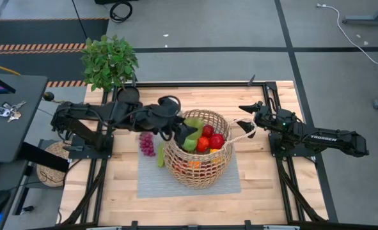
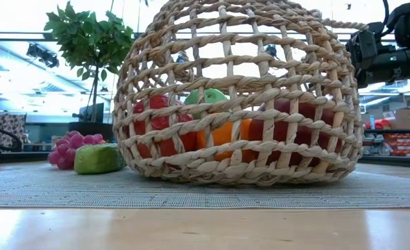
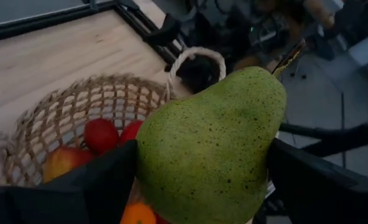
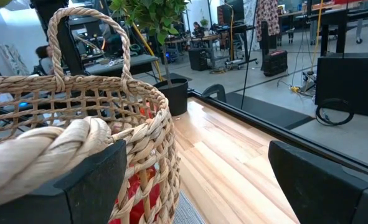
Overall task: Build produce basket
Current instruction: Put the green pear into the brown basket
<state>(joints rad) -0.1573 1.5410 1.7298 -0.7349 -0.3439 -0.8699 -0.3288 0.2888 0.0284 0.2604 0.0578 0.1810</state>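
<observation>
The left gripper point(image 1: 187, 132) is grasping the pear point(image 3: 210, 149) over the far-left rim of the basket point(image 1: 195, 172), which is sitting mid-tabletop on a grey mat point(image 1: 151, 182). Lower it clear of the fruit inside before releasing. The right gripper point(image 1: 245, 125), fingers spread, is straddling the basket's right handle point(image 4: 43, 155).

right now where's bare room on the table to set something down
Free: the wood along the near edge of the table below the grey mat, and the mat's bare near-left corner. Crowded: the basket, the left gripper holding a pear over it, grapes beside it, right gripper at its handle.
</observation>
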